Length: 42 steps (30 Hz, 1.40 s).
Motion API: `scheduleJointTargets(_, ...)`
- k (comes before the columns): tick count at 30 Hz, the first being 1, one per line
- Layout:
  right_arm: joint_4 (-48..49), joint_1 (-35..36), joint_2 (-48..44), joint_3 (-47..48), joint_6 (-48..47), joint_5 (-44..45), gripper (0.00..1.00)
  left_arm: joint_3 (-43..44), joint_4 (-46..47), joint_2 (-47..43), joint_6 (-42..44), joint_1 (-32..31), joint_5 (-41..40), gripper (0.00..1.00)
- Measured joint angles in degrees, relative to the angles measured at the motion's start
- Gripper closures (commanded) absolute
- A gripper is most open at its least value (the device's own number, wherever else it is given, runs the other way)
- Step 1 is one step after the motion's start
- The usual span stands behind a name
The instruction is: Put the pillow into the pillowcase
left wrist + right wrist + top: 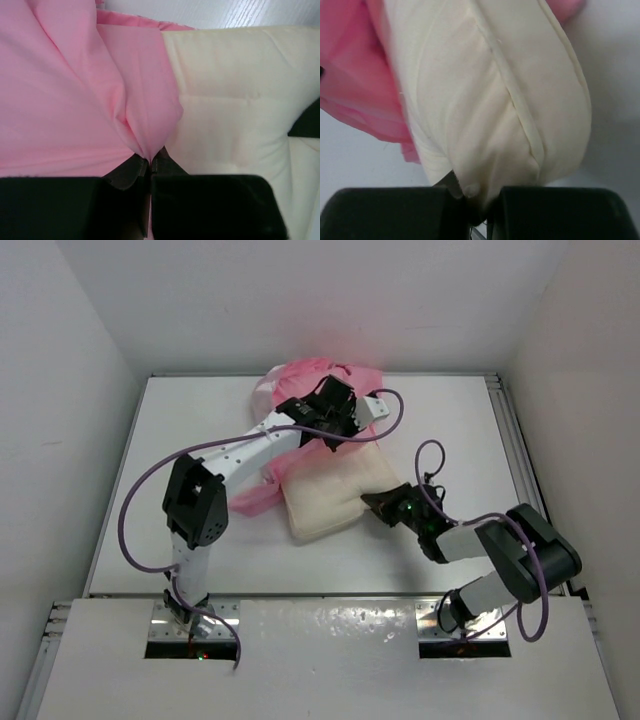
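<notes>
**Both grippers pinched shut, pillow half under the pillowcase**

Top view: the pillow (pixel 330 495) lies near the middle of the white table (pixel 190 430), its near end bare and cream. Its far end sits under the crumpled pink pillowcase (pixel 305 375). A strip of pink also trails along the pillow's left side.

Left gripper (pixel 150 162): fingers closed together on a fold of pillowcase fabric. The satin gathers into a tight pleat right at the fingertips, and the pink edge lies over the cream surface just beside the pinch. From above, this gripper (pixel 335 428) sits over the seam where pink meets cream.

Right gripper (pixel 470 192): closed narrow on the pillow's corner — cream fabric and its piped seam bunch between the two black fingers. From above, it (pixel 372 503) meets the pillow's right near edge.

Bear mark and print: not visible in any view.
</notes>
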Motion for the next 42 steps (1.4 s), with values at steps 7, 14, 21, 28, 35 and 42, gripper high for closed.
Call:
scheduleJointTargets(7, 0.0, -5.6, -5.0, 4.3, -4.1, -0.5, 1.0, 0.4, -1.9, -4.1, 0.0, 0.7, -0.3, 1.0)
scheduleJointTargets(14, -1.9, -8.2, -13.9, 13.0, -8.9, -1.0, 1.0, 15.5, -8.8, -4.4, -2.0, 0.9, 2.4, 1.0)
scheduleJointTargets(21, -10.5, -6.4, -19.0, 31.2, -21.8, -2.7, 1.0, 34.6, -14.6, -2.9, -6.8, 1.2, 6.9, 1.0)
scheduleJointTargets(28, -12.6, -2.0, -19.2, 36.3, -30.3, -2.7, 1.0, 36.8, -17.0, -3.3, -9.0, 1.1, 11.6, 1.0)
scheduleJointTargets(35, -15.9, 1.0, -11.2, 37.1, -33.2, 0.7, 1.0, 37.9, -21.8, -1.7, -9.5, 1.5, 14.0, 1.0)
scheduleJointTargets(42, -23.4, 2.7, -4.1, 37.1, -35.8, 6.5, 1.0, 38.8, -24.1, -1.7, -9.8, 2.5, 13.2, 1.0)
